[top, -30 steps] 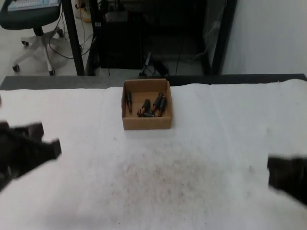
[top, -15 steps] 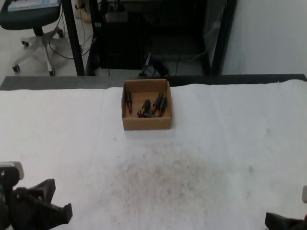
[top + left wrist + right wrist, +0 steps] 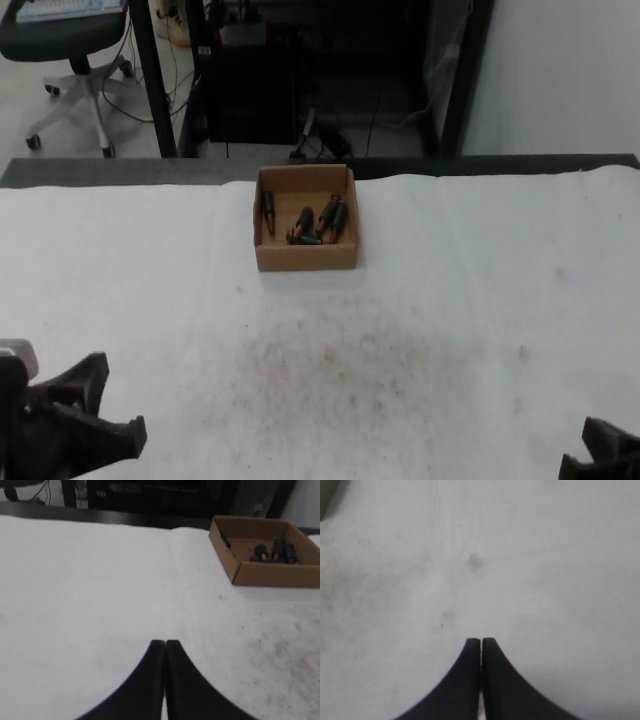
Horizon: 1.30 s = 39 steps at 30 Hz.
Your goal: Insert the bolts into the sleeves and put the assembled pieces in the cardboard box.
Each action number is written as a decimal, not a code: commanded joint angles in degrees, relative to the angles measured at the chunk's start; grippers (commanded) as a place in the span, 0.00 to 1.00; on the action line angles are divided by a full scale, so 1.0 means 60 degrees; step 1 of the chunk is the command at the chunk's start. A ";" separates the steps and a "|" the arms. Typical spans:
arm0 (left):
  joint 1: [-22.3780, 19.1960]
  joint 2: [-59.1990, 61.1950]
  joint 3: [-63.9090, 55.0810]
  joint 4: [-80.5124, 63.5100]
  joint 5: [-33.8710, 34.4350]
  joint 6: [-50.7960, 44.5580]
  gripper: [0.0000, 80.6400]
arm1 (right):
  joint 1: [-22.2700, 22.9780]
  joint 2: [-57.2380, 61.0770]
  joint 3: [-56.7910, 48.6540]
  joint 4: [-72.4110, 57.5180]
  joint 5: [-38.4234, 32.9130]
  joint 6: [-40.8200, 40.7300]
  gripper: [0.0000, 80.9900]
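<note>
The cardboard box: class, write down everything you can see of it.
The cardboard box is a shallow, open-topped tray of plain brown card with low upright walls. It sits flat on the white cloth, toward its far edge. Several dark pieces lie loose on its floor, one apart by a side wall. Nothing else touches it.

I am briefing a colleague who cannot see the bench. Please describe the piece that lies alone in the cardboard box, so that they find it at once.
On the white cloth stands one open cardboard box, midway across, near the far edge. Inside, the lone dark piece lies along the left wall; the other pieces are bunched together toward the right wall.
</note>
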 commanded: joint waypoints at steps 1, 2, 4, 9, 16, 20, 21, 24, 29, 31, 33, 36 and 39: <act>-0.0043 -0.0156 -0.0077 -0.0453 0.0090 0.0016 0.00 | 0.0029 -0.0080 -0.0085 -0.1106 0.0155 -0.0885 0.01; -0.0043 -0.0198 -0.0077 -0.0517 0.0185 0.0110 0.00 | 0.0025 -0.0080 -0.0085 -0.1271 0.0156 -0.1028 0.01; -0.0043 -0.0349 -0.0077 -0.0642 0.0422 0.0410 0.00 | 0.0025 -0.0080 -0.0085 -0.1657 0.0156 -0.1233 0.01; -0.0043 -0.1017 -0.0077 -0.0558 0.0938 0.0553 0.00 | 0.0025 -0.0080 -0.0085 -0.2060 -0.0245 -0.1883 0.01; -0.0043 -0.1357 -0.0077 0.1335 0.0937 0.0040 0.00 | 0.0025 -0.0080 -0.0085 -0.1922 -0.0264 -0.1712 0.01; -0.0043 -0.1357 -0.0077 0.2365 0.0937 -0.0102 0.00 | 0.0025 -0.0080 -0.0085 -0.1922 -0.0264 -0.1590 0.01; -0.0043 -0.1357 -0.0077 0.2499 0.0937 -0.0102 0.00 | 0.0025 -0.0080 -0.0085 -0.1922 -0.0264 -0.1590 0.01; -0.0043 -0.1357 -0.0077 0.2621 0.0937 -0.0102 0.00 | 0.0025 -0.0080 -0.0085 -0.1922 -0.0264 -0.1590 0.01; -0.0043 -0.1357 -0.0077 0.2621 0.0937 -0.0102 0.00 | 0.0025 -0.0080 -0.0085 -0.1922 -0.0264 -0.1590 0.01; -0.0043 -0.1357 -0.0077 0.2621 0.0937 -0.0102 0.00 | 0.0025 -0.0080 -0.0085 -0.1922 -0.0264 -0.1590 0.01; -0.0043 -0.1357 -0.0077 0.2621 0.0937 -0.0102 0.00 | 0.0046 -0.0080 -0.0085 -0.1922 -0.0264 -0.1590 0.01; -0.0043 -0.1410 -0.0077 0.2620 0.0937 -0.0102 0.00 | 0.0045 -0.0080 -0.0085 -0.1922 -0.0264 -0.1590 0.01; -0.0121 -0.1777 -0.0077 0.2626 0.0937 -0.0102 0.00 | 0.0045 -0.0239 -0.0085 -0.1904 -0.0264 -0.1590 0.01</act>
